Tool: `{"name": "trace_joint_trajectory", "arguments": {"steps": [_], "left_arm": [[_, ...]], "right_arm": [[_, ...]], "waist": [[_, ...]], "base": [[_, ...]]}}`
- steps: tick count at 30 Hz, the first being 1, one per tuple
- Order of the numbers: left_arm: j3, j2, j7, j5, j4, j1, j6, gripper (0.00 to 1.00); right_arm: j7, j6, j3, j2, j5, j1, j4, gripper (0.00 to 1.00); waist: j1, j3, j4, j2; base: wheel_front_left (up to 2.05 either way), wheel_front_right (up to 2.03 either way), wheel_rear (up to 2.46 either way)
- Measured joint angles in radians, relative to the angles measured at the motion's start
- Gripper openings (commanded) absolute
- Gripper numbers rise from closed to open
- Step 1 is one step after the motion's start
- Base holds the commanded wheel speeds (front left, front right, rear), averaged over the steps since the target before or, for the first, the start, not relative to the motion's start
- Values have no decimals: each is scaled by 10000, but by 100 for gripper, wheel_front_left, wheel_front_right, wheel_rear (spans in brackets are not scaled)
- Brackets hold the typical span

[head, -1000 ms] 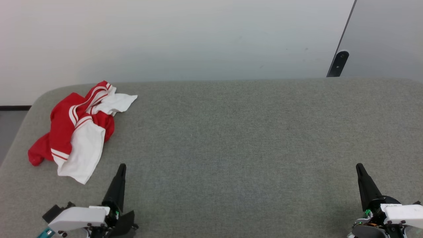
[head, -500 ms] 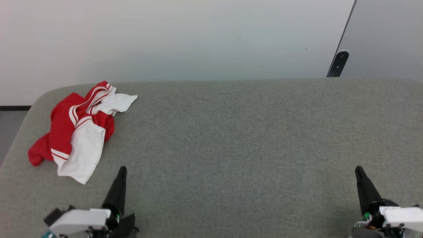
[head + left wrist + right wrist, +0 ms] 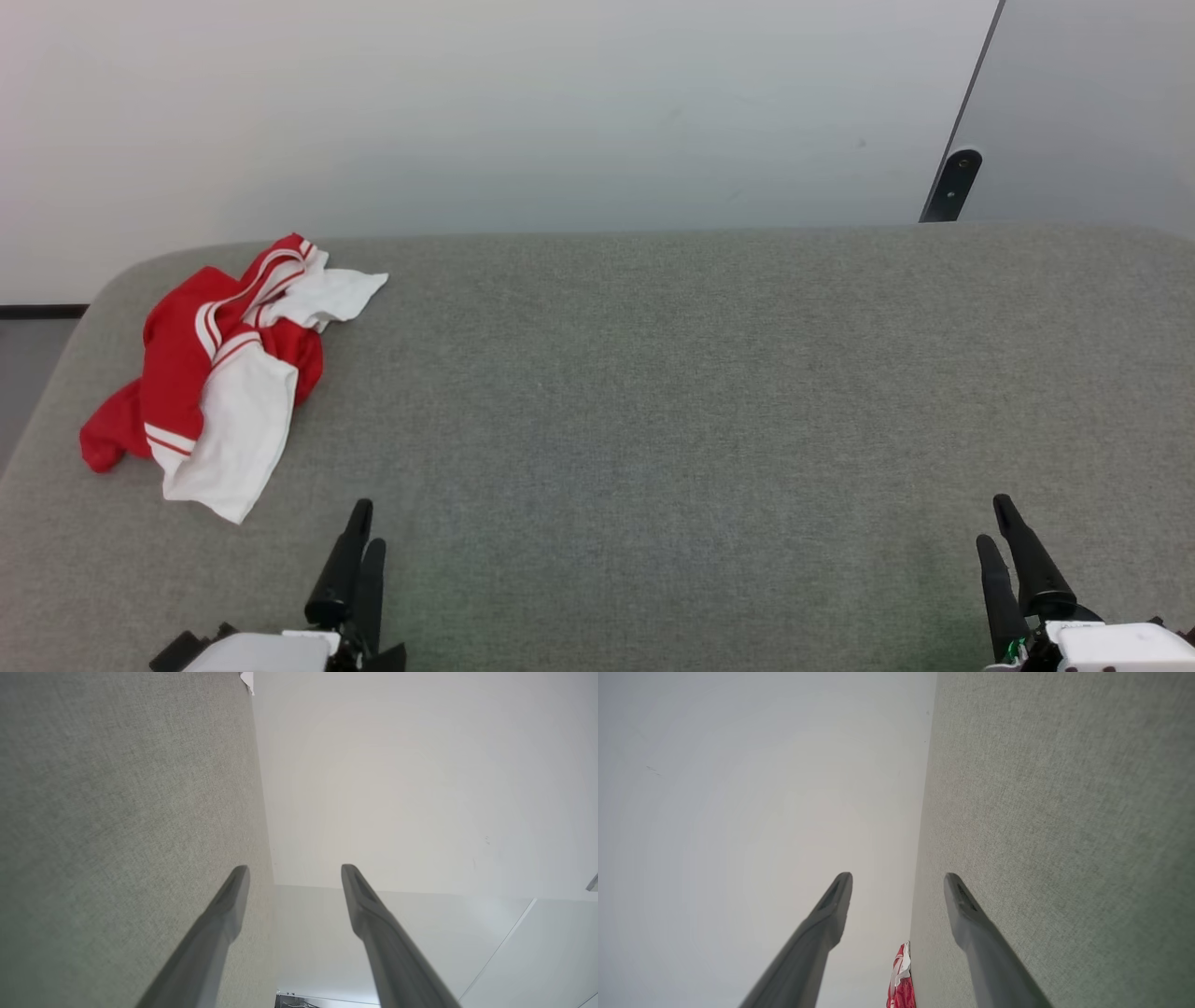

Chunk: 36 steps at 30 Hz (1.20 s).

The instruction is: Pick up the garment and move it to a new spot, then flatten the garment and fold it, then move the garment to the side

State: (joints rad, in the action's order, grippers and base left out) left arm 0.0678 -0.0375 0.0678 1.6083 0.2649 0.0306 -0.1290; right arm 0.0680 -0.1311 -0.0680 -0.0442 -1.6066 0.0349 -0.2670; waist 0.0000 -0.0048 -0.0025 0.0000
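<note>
The garment [image 3: 215, 373] lies crumpled near the far left corner of the grey table [image 3: 653, 392], red with white sleeves and striped bands. It also shows small between the fingers in the right wrist view [image 3: 902, 980], and a white tip of it reaches the top edge of the left wrist view [image 3: 247, 679]. My left gripper [image 3: 368, 523] stands open at the lower left, just right of and nearer than the shirt, apart from it. Its fingers [image 3: 295, 870] hold nothing. At the lower right my right gripper [image 3: 991, 520] is open too, its fingers [image 3: 898, 877] spread and empty.
A white wall runs behind the table. A dark bracket [image 3: 950, 182] hangs on a grey panel at the back right. The table's left corner is rounded, with dark floor [image 3: 28, 373] beyond it. Bare grey cloth stretches from the middle to the right.
Both grippers drew back toward the near edge and went from shut to open. The garment has not moved.
</note>
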Motion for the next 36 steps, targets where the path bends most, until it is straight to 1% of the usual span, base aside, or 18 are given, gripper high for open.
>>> {"name": "trace_joint_trajectory", "arguments": {"steps": [5, 10, 15, 21, 26, 36], "left_arm": [[-257, -4, -244, -343, -109, -17, 0, 100], [-554, -52, -447, -1206, -127, -74, 27, 100], [-846, -238, -656, -2420, -134, -72, 205, 100], [-1060, -336, -894, -3963, -219, -64, 472, 100], [-1097, -408, -1053, -5231, -360, -69, 671, 100], [-832, -393, -1404, -7072, -803, -209, 512, 100]], "right_arm": [[-230, 0, 128, -2, 569, -52, 36, 100], [-441, 0, 221, -4, 1446, -83, 23, 100], [-654, 0, 330, -10, 3127, -83, -29, 100], [-894, 0, 54, -13, 5175, -83, 17, 100], [-1057, 0, 2, -10, 6318, -85, 127, 100], [-1409, 0, -150, -12, 8025, -219, 278, 100]], "waist": [[0, -41, -10, 0], [0, -78, -26, 0], [0, -110, -56, 0], [0, -145, -101, 0], [0, -179, -134, 0], [0, -301, -157, 0]], "base": [[0, 0, 0], [0, 0, 0], [0, 0, 0], [0, 0, 0], [0, 0, 0], [0, 0, 0]]}}
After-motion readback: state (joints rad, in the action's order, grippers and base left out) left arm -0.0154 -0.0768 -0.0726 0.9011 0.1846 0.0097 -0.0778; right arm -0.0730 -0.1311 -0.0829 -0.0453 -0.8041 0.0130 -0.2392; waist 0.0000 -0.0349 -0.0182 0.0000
